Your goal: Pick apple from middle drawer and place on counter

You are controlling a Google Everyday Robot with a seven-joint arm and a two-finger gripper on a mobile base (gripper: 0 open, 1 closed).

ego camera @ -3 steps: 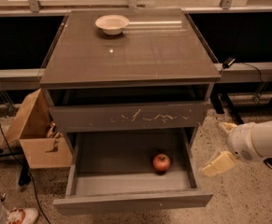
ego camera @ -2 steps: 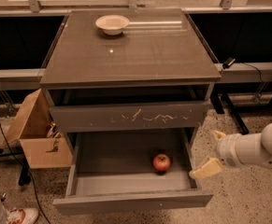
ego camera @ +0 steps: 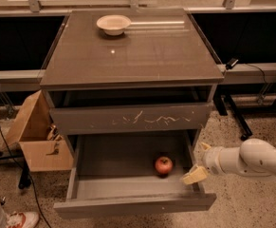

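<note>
Reaching in from the right, my arm (ego camera: 256, 159) lies low and level, hand (ego camera: 200, 161) spread beside the right wall of the open drawer (ego camera: 118, 175); apple (ego camera: 163, 165) sits inside, bowl (ego camera: 113, 23) on glossy bench (ego camera: 142, 56), speckled floor (ego camera: 251, 208) below.

A pale bowl (ego camera: 113, 24) sits up top; an open cardboard box (ego camera: 35, 137), perhaps holding tools, stands at left.

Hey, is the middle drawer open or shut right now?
Shut: it's the middle drawer that is pulled out, its floor and the apple visible. The gripper is at its right edge.
</note>
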